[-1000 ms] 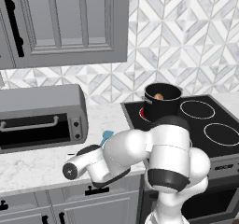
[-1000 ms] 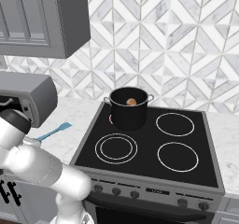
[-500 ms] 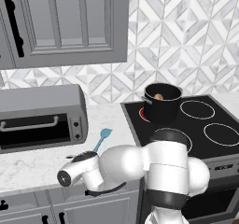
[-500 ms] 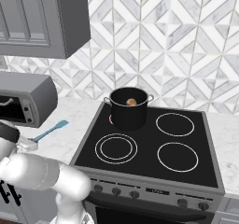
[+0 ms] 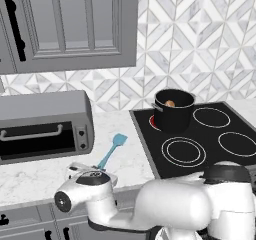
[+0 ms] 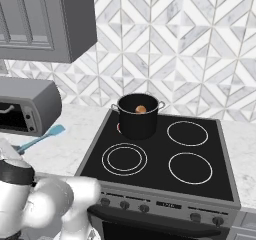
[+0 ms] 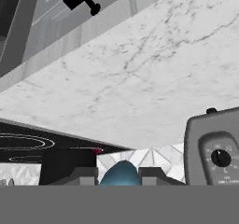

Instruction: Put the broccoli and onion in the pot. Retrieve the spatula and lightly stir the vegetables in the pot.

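Observation:
The light-blue spatula (image 5: 112,151) is held in my gripper above the marble counter between the toaster oven and the stove, its blade pointing toward the wall; it also shows as spatula (image 6: 42,138). My gripper (image 7: 119,177) is closed on the handle's near end. Its fingertips (image 7: 87,175) stand on either side of the blue spatula (image 7: 120,172). The black pot (image 5: 173,112) stands on the stove's back left burner, seen too as pot (image 6: 138,117). The onion (image 5: 170,103) rests inside it, also visible as onion (image 6: 141,109). The broccoli is hidden.
A grey toaster oven (image 5: 44,125) stands on the counter left of the spatula, and its knob panel (image 7: 217,149) is close beside my hand. The black stove (image 6: 165,159) lies to the right. Grey cabinets (image 5: 65,24) hang above.
My arm has swung down and left toward the counter's front edge. The hand now sits low at the spatula's handle end, and the blade is uncovered. The spatula has been lifted; the pot has not moved.

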